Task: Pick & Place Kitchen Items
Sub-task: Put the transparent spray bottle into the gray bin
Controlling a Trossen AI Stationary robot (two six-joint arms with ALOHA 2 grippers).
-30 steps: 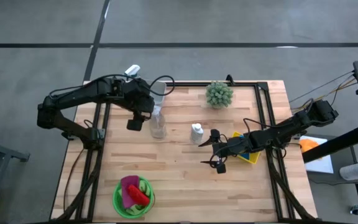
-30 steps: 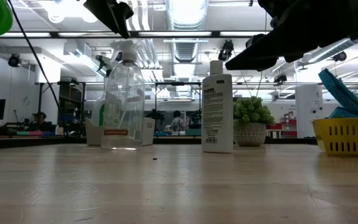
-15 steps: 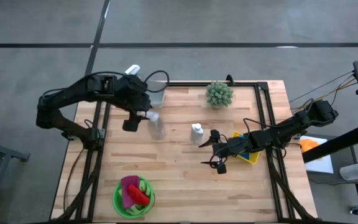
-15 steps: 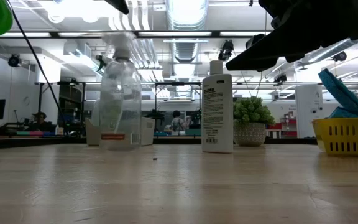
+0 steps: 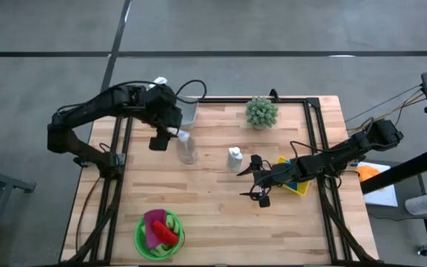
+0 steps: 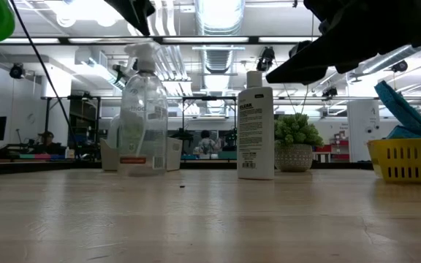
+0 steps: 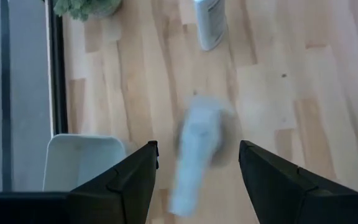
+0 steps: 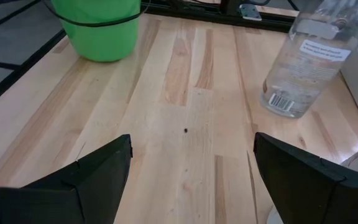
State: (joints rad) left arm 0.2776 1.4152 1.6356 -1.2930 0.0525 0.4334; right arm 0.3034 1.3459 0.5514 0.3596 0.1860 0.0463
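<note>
Two open, empty grippers: left gripper [image 5: 159,140] is hovering just beside the upright spray bottle [image 5: 187,150], far nearer than right gripper [image 5: 257,182], which is waiting mid-surface.

robotics lab: ceiling ducts [image 6: 218,58], strip lights [image 6: 218,13], wooden workbench [image 5: 213,200].

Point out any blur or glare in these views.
Left wrist view: the clear spray bottle is smeared, while the open left gripper fingers look crisp. Low view: ceiling lights glare overhead, leaving the arms as dark silhouettes. High view: even light. Right wrist view: sharp, with the right gripper open.
</note>
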